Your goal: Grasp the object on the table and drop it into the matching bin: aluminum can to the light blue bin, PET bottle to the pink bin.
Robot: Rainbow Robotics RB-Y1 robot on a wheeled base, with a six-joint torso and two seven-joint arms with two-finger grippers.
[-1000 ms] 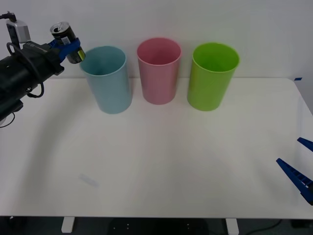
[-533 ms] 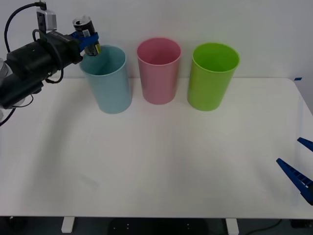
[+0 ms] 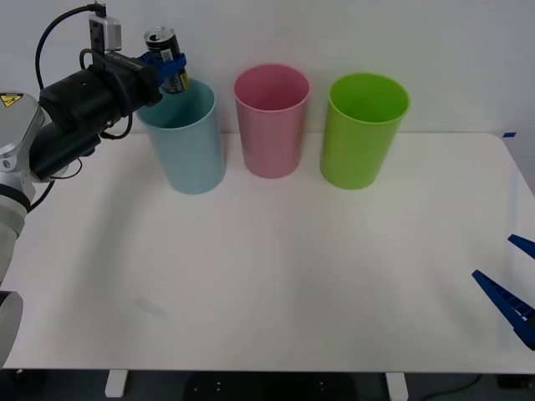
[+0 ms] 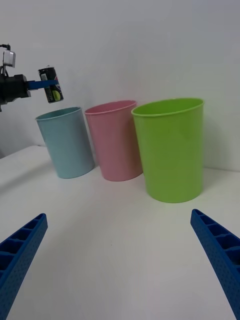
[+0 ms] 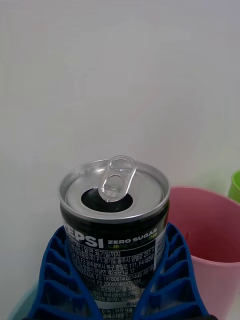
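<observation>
My left gripper [image 3: 170, 67] is shut on the dark aluminum can [image 3: 165, 55], holding it upright in the air above the back left rim of the light blue bin [image 3: 184, 138]. In the left wrist view the can [image 5: 116, 235] sits between the blue fingers [image 5: 176, 280], silver pull-tab top up, with the pink bin [image 5: 210, 240] behind it. The right wrist view shows the can [image 4: 51, 86] over the light blue bin [image 4: 67, 142], beside the pink bin [image 4: 115, 140]. My right gripper [image 3: 512, 280] rests open at the right edge of the white table [image 3: 276, 267].
A lime green bin [image 3: 363, 129] stands to the right of the pink bin [image 3: 272, 121]; all three line the table's far edge against a white wall. The wide table surface in front of the bins is bare.
The left arm has carried the can rightward, from left of the light blue bin to over its rim. The right arm has not moved.
</observation>
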